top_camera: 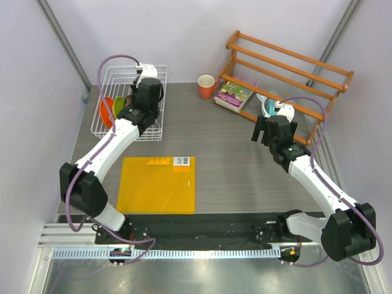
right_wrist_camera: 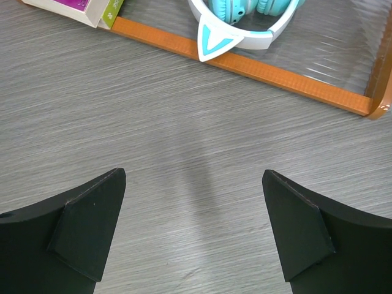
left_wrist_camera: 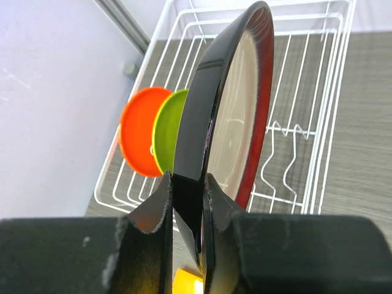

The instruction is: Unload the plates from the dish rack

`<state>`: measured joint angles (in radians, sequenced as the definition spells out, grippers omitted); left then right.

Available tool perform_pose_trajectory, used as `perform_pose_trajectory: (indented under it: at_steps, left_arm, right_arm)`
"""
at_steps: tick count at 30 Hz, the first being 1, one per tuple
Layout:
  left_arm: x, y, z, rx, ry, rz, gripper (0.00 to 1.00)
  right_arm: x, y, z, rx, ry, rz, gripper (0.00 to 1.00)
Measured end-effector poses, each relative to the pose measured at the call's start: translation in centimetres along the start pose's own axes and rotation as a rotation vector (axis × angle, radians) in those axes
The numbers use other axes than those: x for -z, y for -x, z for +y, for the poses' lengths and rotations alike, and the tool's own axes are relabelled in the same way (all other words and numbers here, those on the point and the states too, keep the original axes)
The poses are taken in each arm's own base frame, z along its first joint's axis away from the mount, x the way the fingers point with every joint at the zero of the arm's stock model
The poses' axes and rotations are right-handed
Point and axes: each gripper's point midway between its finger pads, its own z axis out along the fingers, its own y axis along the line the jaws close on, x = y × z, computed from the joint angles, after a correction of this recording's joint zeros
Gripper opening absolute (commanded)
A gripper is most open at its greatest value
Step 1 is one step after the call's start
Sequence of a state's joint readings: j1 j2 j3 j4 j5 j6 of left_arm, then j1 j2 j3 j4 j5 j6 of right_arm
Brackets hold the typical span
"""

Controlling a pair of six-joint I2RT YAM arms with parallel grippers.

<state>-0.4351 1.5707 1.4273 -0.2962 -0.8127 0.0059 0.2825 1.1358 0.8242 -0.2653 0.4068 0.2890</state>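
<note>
The white wire dish rack [top_camera: 105,79] stands at the table's far left. The orange plate [top_camera: 106,112] and the lime green plate [top_camera: 119,107] stand on edge in it, side by side. My left gripper [top_camera: 136,109] is over the rack and shut on the rim of the dark red plate [left_wrist_camera: 260,92], which stands upright with its cream face to the right. The wrist view shows the green plate [left_wrist_camera: 166,128] and the orange plate [left_wrist_camera: 138,138] just left of it, and the rack [left_wrist_camera: 334,92] behind. My right gripper [top_camera: 264,131] is open and empty above bare table [right_wrist_camera: 195,184].
An orange mug [top_camera: 207,86] and a book [top_camera: 233,96] sit at the back middle. An orange slatted shelf [top_camera: 288,67] stands at the back right, with teal headphones [right_wrist_camera: 239,18] by its low bar [right_wrist_camera: 275,70]. A yellow mat [top_camera: 159,184] lies near the front.
</note>
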Motion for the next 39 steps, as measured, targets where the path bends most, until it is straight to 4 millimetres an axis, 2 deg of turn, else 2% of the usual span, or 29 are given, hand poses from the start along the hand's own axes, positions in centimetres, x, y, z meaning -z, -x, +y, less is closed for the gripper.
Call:
perform_pose_trajectory:
  at_steps: [4,8,11,14,15,19,22,25,30,36,38,39]
  left_arm:
    - [2.0,1.8,1.1,0.039,-0.029,-0.025,0.00]
    - [3.8,2.5,0.5,0.104,-0.143,-0.020,0.00]
    - [5.1,2.4,-1.3,0.164,-0.276,0.002,0.00]
    - [6.3,1.6,-4.5,0.232,-0.443,0.044,0.00]
    - [6.4,1.3,-5.0,0.243,-0.465,0.054,0.00]
    - [7.7,-1.6,-8.7,0.301,-0.624,0.154,0.00]
    - [8.8,-3.5,-10.7,0.344,-0.717,0.227,0.00]
    - [9.7,-4.4,-12.3,0.399,-0.797,0.272,0.00]
    - [11.0,-4.3,-14.3,0.497,-0.905,0.295,0.00]
    - [12.3,-2.6,-15.6,0.597,-1.013,0.283,0.00]
    - [12.5,-2.1,-15.8,0.613,-1.032,0.273,0.00]
    - [12.5,-2.2,-15.9,0.621,-1.038,0.275,0.00]
  right_arm:
    - [0.1,-0.2,0.4,-0.005,0.023,0.009,1.00]
    - [0.4,-0.3,1.9,-0.006,0.105,0.030,1.00]
    - [0.7,0.1,3.9,-0.015,0.213,0.037,1.00]
    - [0.9,0.2,6.1,-0.025,0.326,0.045,1.00]
    - [0.9,0.2,6.9,-0.029,0.364,0.050,1.00]
    - [1.0,0.0,9.3,-0.054,0.483,0.072,1.00]
    - [0.9,-0.3,10.8,-0.079,0.555,0.094,1.00]
    - [0.6,-0.6,12.2,-0.111,0.616,0.111,1.00]
    - [0.1,-1.7,13.8,-0.157,0.691,0.152,0.98]
    - [-0.6,-3.1,15.4,-0.205,0.762,0.202,0.96]
    - [-0.5,-3.2,15.8,-0.221,0.788,0.210,0.91]
    - [-0.4,-3.1,16.1,-0.229,0.806,0.204,0.80]
